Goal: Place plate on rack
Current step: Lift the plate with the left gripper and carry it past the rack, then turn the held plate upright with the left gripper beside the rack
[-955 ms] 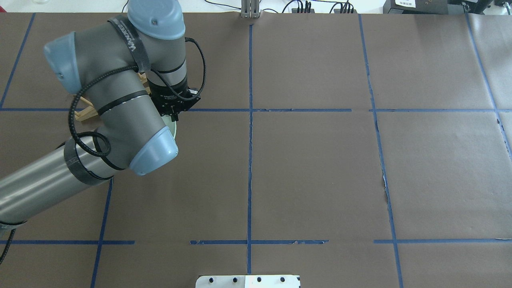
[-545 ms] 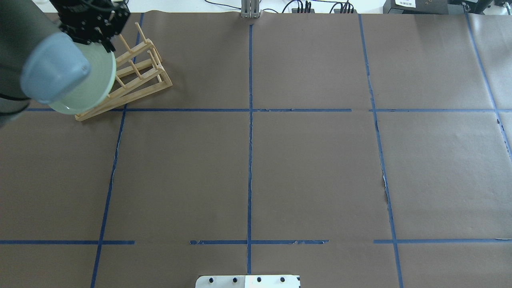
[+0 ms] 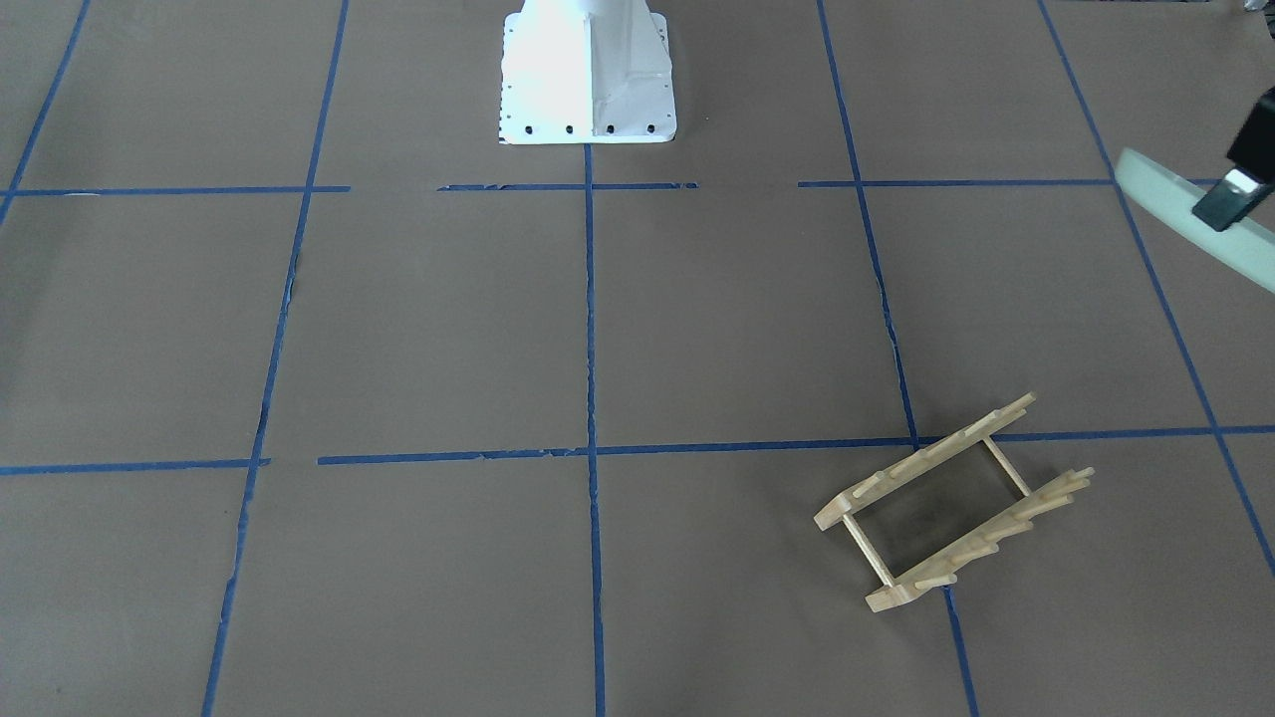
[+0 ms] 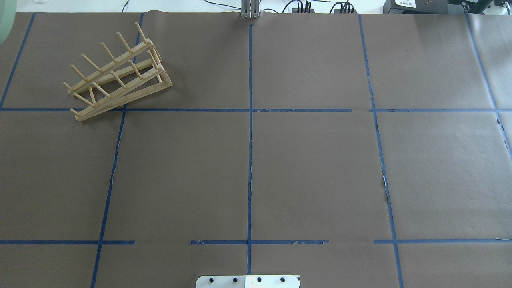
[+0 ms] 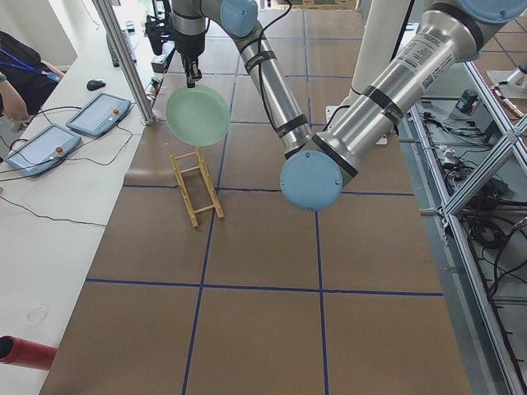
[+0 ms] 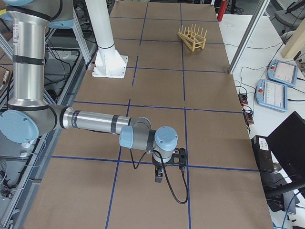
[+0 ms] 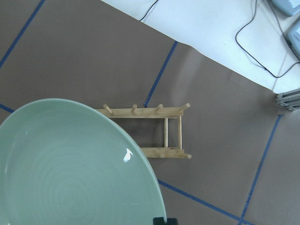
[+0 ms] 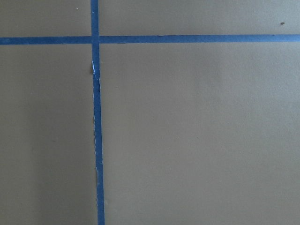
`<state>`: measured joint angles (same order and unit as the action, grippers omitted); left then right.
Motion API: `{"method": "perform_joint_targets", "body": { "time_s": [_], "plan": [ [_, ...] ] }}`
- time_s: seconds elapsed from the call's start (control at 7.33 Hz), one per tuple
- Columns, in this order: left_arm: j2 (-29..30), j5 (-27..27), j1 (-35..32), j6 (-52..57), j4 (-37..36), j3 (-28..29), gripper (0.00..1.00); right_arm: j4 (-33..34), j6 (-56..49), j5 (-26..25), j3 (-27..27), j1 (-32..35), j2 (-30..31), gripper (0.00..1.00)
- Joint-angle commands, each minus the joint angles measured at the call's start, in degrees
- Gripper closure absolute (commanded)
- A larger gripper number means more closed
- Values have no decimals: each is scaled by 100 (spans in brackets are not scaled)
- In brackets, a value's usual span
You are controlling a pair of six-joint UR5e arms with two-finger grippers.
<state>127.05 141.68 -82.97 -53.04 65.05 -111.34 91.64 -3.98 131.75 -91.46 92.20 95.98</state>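
My left gripper is shut on the rim of the pale mint-green plate and holds it high, tilted on edge. In the exterior left view the plate hangs below the gripper, above and beyond the light-wood rack. The left wrist view shows the plate's ringed inside with the rack below, empty. In the overhead view the rack stands at the far left and only a sliver of plate shows. My right gripper hovers low over bare table; I cannot tell its state.
The white robot base stands at the table's near middle. A metal post rises by the far-left table edge, next to a side bench with tablets. A red cylinder lies on that bench.
My left arm has swung up and to the far left with the plate, leaving the overhead view. The rack, covered before, now shows whole and has not moved.
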Motion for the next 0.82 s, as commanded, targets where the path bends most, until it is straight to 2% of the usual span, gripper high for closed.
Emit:
{"method": "perform_joint_targets", "body": {
  "time_s": [0.0,0.14,0.27,0.41,0.68],
  "plan": [
    [-977,1514,-290,40,1942,137,100,-6,2,0,5,0,0,0],
    [-1137,1956,-403,-65,2498,365,100,-6,-6,0,5,0,0,0],
    [-1260,2509,-448,-170,2721,559,100,-6,2,0,5,0,0,0],
    [-1270,2819,-509,-189,2776,717,100,-6,-6,0,5,0,0,0],
    [-1235,2822,-510,-250,2881,710,100,-6,2,0,5,0,0,0]
  ]
}}
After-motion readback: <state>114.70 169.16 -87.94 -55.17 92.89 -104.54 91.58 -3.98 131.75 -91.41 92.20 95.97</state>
